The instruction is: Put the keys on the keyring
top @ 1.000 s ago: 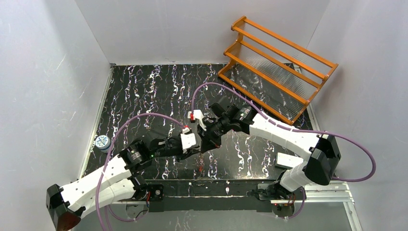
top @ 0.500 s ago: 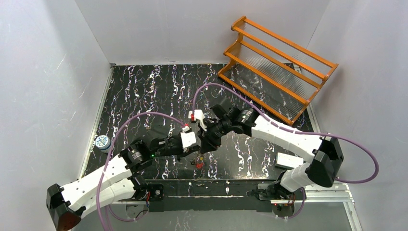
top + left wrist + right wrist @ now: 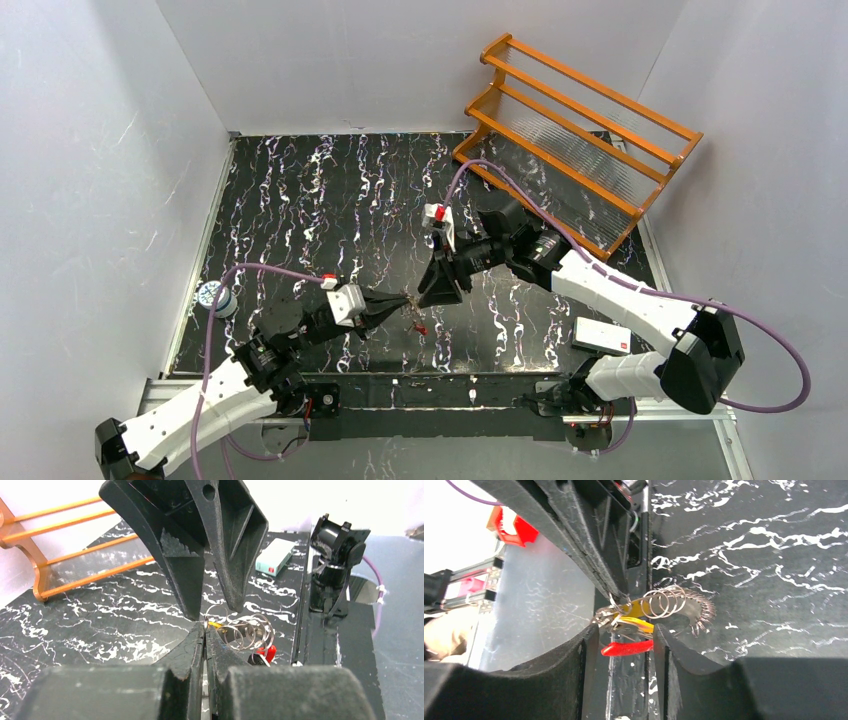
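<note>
Table: black marble-look top [image 3: 300,200], middle of frame.
Left claw [image 3: 205,630]: pinched shut on thin silver wire keyring with red bit [image 3: 243,632], lower middle.
Right claw [image 3: 212,611]: open, tips just above keyring.

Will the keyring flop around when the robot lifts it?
Probably floppy: the keyring hangs in loose wire loops from the left hand. Likely light, since it's thin wire. Its red bit may swing.

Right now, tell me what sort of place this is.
Likely a robot test cell in a lab: plain white walls box in a black marbled table, and the left arm and right arm are bolted to a mounting rail at its near edge.
</note>
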Controlling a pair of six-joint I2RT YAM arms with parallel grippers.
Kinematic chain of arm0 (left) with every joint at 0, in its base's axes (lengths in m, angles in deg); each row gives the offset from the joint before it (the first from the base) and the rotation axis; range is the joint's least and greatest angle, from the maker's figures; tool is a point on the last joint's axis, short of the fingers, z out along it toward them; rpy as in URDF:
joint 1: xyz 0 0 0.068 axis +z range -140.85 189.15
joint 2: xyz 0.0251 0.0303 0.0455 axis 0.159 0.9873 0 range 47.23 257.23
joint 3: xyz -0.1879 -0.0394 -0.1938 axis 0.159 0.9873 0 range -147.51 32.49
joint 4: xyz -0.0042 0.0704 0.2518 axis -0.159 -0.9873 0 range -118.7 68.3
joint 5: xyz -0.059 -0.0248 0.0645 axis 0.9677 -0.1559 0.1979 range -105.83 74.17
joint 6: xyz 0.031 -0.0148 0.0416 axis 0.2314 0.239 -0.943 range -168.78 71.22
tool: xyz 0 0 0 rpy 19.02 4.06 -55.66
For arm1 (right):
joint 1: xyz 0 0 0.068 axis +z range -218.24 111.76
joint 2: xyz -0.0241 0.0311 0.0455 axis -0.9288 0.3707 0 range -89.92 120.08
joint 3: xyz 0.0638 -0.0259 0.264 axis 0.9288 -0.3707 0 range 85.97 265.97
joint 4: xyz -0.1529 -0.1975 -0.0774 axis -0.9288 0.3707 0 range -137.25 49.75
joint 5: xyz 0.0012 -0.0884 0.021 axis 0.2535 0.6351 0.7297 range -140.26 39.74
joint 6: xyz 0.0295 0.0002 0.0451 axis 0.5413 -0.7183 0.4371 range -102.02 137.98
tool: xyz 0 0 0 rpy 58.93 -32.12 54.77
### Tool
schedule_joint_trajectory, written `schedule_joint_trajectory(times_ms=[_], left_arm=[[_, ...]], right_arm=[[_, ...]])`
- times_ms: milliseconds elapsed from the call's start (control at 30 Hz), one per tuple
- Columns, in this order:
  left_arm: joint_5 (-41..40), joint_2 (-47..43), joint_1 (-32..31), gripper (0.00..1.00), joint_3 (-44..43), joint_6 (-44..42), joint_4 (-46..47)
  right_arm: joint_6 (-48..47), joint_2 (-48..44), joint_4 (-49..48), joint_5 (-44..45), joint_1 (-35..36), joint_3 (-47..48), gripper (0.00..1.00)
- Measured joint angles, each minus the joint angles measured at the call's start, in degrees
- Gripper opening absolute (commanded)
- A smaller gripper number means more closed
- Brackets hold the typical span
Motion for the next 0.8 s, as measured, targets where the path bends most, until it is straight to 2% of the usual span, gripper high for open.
schedule_joint_trajectory(times_ms=[200,333,433,533,700,800], left_arm=[[0.0,-1.2,0.0,0.00,3.1,3.5,8.1],[0.5,-1.0,0.0,0.00,3.2,4.3,10.3],[0.8,-0.6,0.0,0.00,3.2,4.7,11.4],[0.9,-0.4,0.0,0.00,3.2,4.6,11.6],[1.0,-0.3,0.0,0.00,3.2,4.6,11.2],[1.4,0.0,0.0,0.00,3.3,4.7,11.0]], right_arm=[[3.8,0.0,-5.6,-5.3,-0.1,-0.6,0.31],[4.9,0.0,-7.3,-7.0,-0.2,-0.6,0.11],[5.4,0.0,-7.4,-7.3,-0.6,-0.6,0.06],[5.3,0.0,-7.3,-7.3,-0.8,-0.7,0.02],[5.2,0.0,-8.0,-7.5,-1.4,-2.3,0.02],[5.2,0.4,-8.2,-7.9,-1.4,-2.9,0.11]])
